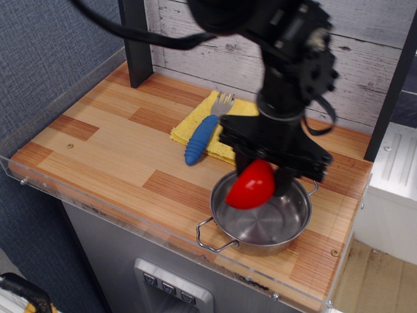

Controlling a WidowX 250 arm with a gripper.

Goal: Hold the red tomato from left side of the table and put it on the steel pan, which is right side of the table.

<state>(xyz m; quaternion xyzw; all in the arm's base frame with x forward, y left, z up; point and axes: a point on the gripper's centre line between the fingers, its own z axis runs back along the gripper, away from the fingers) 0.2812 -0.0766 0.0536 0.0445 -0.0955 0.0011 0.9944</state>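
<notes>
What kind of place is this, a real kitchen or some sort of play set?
Probably a toy kitchen set up for robot practice. A small wooden table with a clear rim holds a steel pan, a blue-handled fork on a yellow cloth, and the gripper carries a glossy plastic red tomato.

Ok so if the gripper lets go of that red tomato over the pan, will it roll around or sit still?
The red tomato looks glossy and rounded, so it would probably slide or rock on the shiny pan floor. The pan's raised wall should likely keep it inside. It seems a light, stiff plastic piece, since the gripper holds it by one edge without sagging.
</notes>
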